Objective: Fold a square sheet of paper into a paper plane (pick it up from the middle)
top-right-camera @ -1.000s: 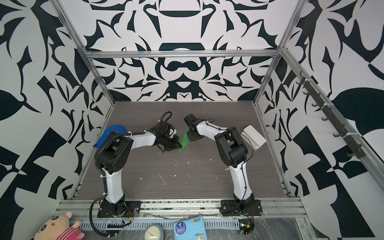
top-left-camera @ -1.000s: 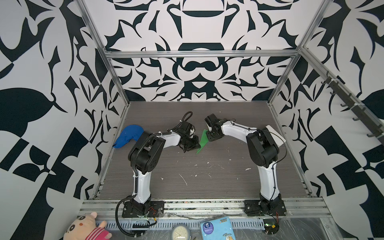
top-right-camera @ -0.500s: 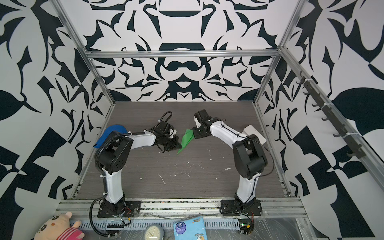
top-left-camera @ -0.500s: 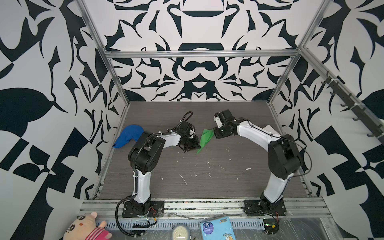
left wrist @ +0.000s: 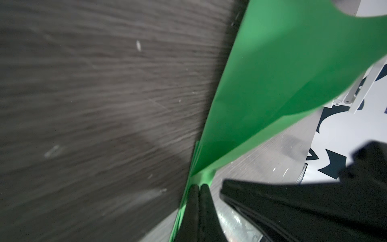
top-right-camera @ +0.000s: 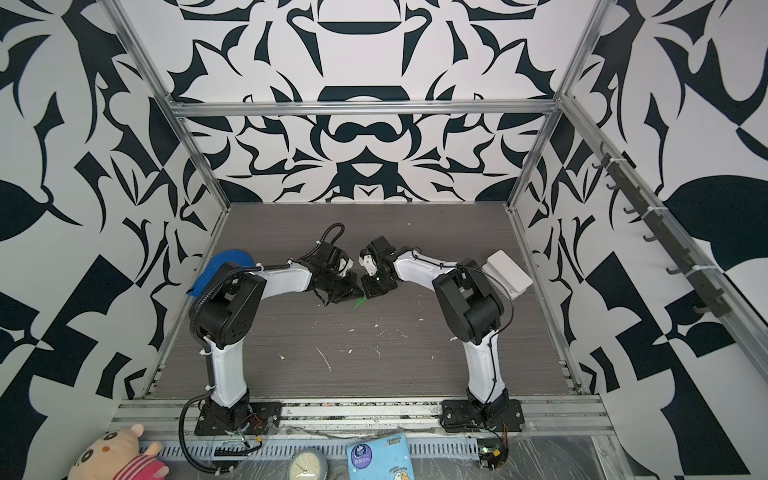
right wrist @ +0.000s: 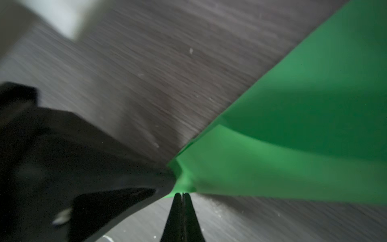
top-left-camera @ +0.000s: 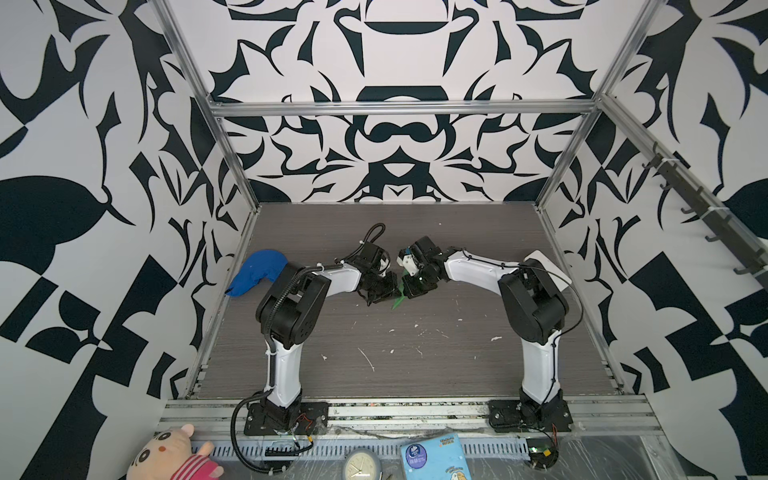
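Black-and-white leaf-patterned walls [top-left-camera: 399, 50] box in a dark wood-grain tabletop [top-left-camera: 374, 340] flecked with pale scraps. Well to the right of the blue cloth cap [top-left-camera: 257, 272], the smooth green paper plane [top-left-camera: 397, 301], creased lengthwise, is pinched by the left gripper [left wrist: 199, 188] beside the empty right gripper [right wrist: 182, 196], each with its jaws fully closed.

Closed tight: left end effector [left wrist: 199, 188], right end effector [right wrist: 182, 196].

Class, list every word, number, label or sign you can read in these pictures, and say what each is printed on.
No text is legible.
Label and logo on the blue packet at the front edge: too small to read.
Numerals on the clock beside it: too small to read.
The green paper: unmarked.
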